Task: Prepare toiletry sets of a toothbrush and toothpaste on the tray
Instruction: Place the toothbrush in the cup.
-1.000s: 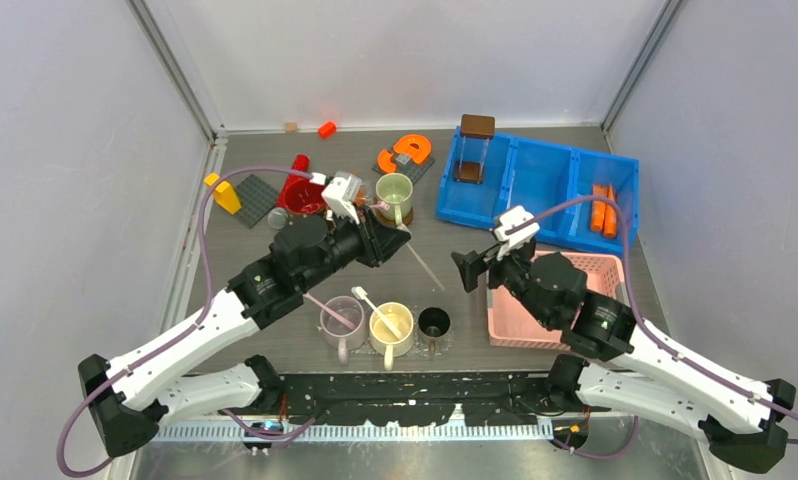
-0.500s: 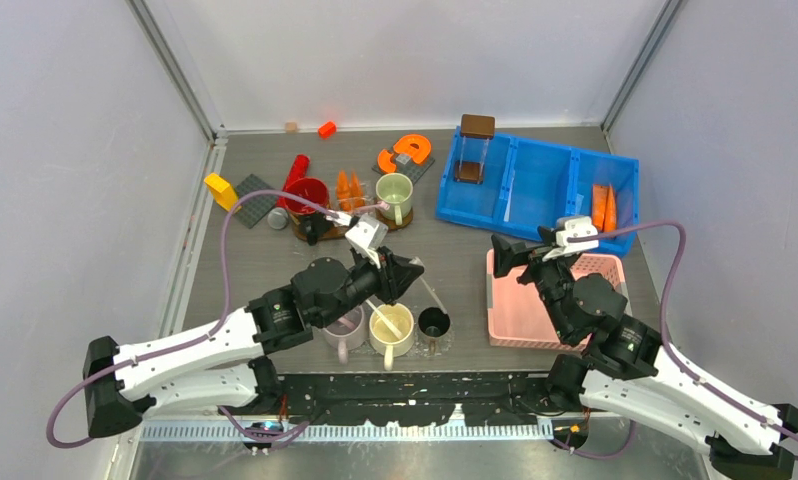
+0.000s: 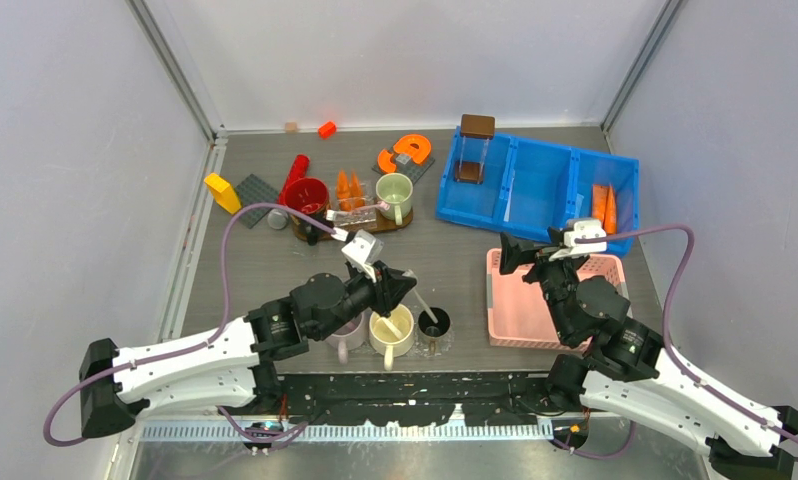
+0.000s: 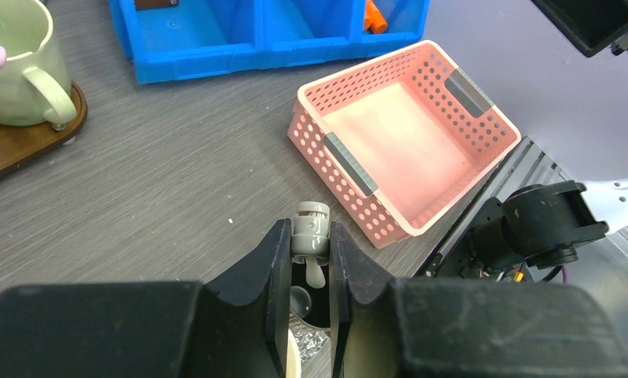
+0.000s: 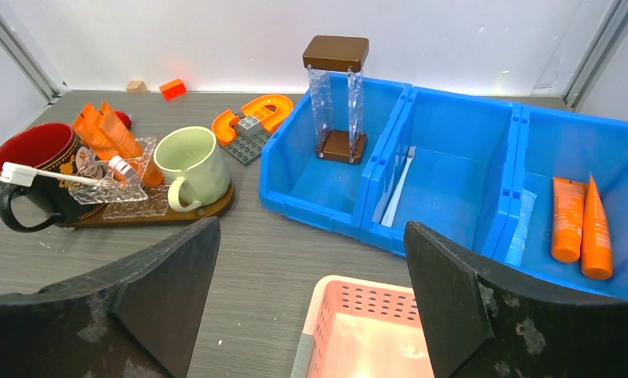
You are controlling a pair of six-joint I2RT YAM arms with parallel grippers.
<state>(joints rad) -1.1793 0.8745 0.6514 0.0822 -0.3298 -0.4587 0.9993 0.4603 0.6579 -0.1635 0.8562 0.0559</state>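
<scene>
While the left pincer (image 4: 310, 244) pinches a slim pale toothbrush (image 4: 312, 227) above the grey worktop (image 4: 177, 181), the right pincer (image 5: 309, 236) hangs spread wide over the far rim of the pink perforated basket (image 5: 358, 298).

The left pincer (image 4: 311, 233) is seen closed on a toothbrush (image 4: 312, 219), whose pale ribbed end is gripped between the black fingertips. Beyond it, a pink perforated tray (image 4: 378, 214) is set askew on the grey counter (image 4: 161, 189), with grey grips on two of its walls. A blue bin (image 4: 216, 63) is placed along the far edge, and a bit of orange toothpaste (image 4: 375, 11) is seen inside. At the far left a pale green mug (image 4: 16, 79) is stood on a brown wooden board (image 4: 35, 146).
</scene>
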